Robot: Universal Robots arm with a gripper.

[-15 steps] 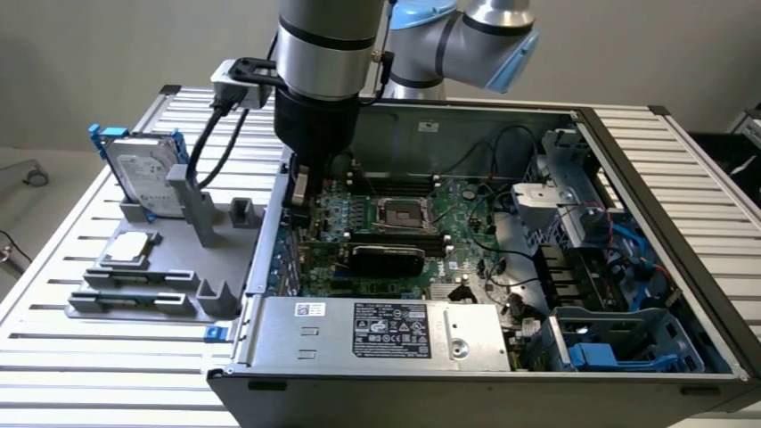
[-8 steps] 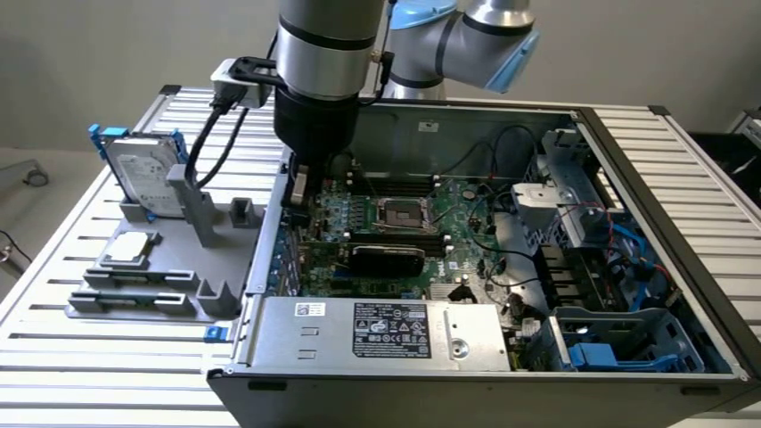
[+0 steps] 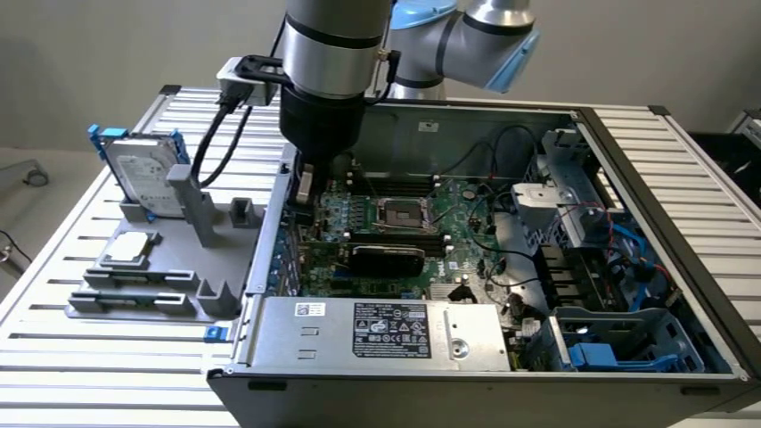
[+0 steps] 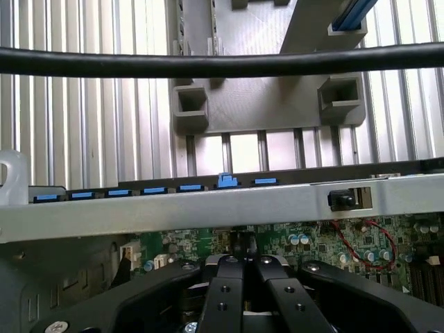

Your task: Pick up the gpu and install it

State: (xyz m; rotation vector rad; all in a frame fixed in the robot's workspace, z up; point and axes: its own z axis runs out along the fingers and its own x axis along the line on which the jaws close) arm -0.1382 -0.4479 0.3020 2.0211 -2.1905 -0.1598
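Note:
The gpu is a black card standing on edge on the green motherboard, in the middle of the open computer case. My gripper hangs inside the case by its wall at the exterior view's left, up and to the left of the card. In the wrist view the two black fingers meet at the tips, so the gripper is shut with nothing seen between them. Below them lies the motherboard. Whether the tips touch the card I cannot tell.
The case's metal wall with blue slot clips runs just beyond the fingers. Outside it a grey fixture holds a hard drive in a blue frame; its slotted posts stand bare. A power supply fills the case's near side. A black cable crosses the wrist view.

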